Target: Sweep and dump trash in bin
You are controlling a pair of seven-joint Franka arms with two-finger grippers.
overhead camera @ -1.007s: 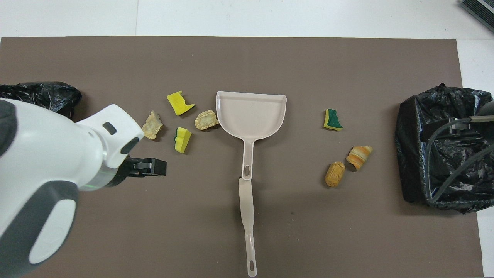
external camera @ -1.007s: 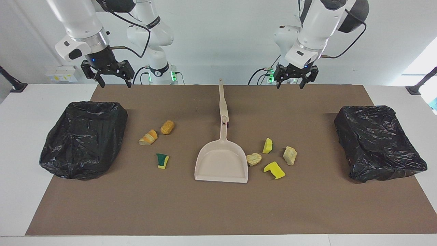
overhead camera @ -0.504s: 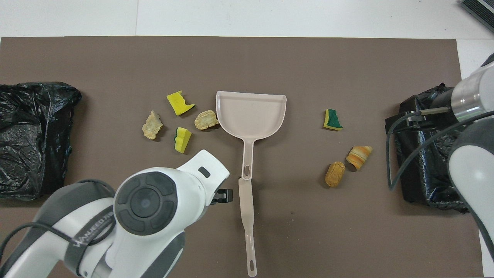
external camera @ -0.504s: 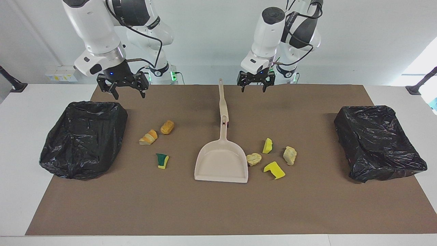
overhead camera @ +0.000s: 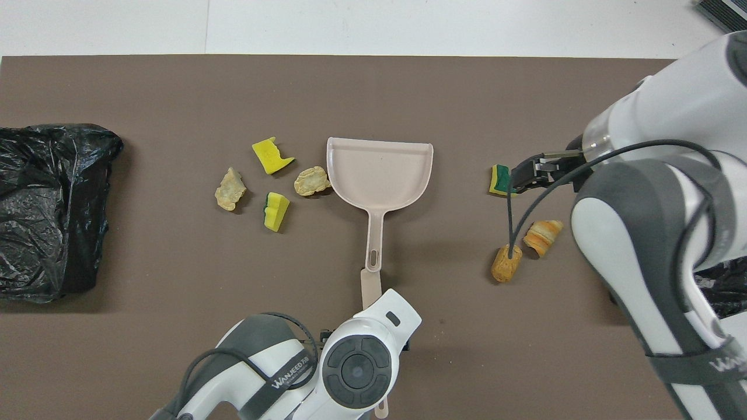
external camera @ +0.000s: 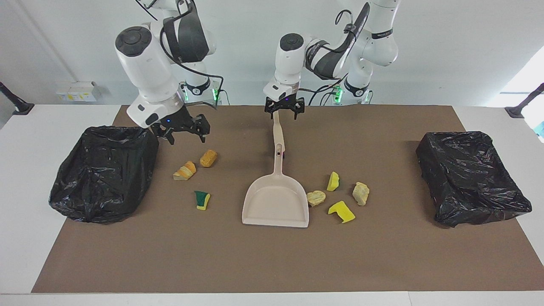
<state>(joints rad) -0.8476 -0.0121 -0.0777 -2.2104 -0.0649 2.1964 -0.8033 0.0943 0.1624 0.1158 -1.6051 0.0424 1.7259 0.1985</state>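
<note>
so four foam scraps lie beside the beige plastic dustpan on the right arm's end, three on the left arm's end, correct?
Swapped. The overhead view shows four foam scraps beside the beige plastic dustpan toward the left arm's end, three toward the right arm's end.

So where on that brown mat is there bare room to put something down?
The broad strip of brown mat farther from the robots than the dustpan is bare, bin to bin. So is the patch between the four scraps beside the dustpan and the bin at the left arm's end. It is crowded around the dustpan and the three scraps.
</note>
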